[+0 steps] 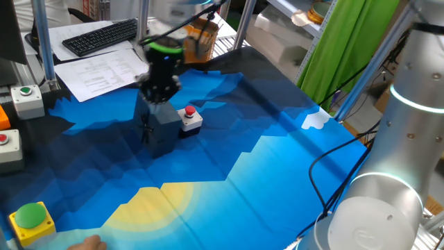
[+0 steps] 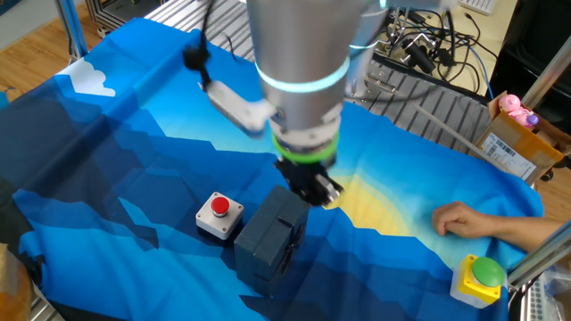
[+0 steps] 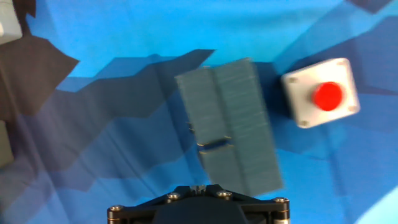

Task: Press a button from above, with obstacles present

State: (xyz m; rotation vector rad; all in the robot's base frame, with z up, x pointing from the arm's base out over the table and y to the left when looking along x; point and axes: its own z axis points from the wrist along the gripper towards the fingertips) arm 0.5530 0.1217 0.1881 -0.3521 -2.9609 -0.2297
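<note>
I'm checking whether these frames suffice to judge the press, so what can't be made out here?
- Gripper fingertips: cut off by the bottom edge in the hand view, blurred in one fixed view, too small in the other; open or shut is unclear.
- Its height above the dark block: no view settles it.
- The button box's near side: hidden behind the block in one fixed view.

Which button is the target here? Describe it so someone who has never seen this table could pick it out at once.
Start at the blue cloth and find the dark block below the gripper. Right beside the block sits a small white box with a red button on top. The other red button and the green buttons sit at the cloth's edges, far from the block.
</note>
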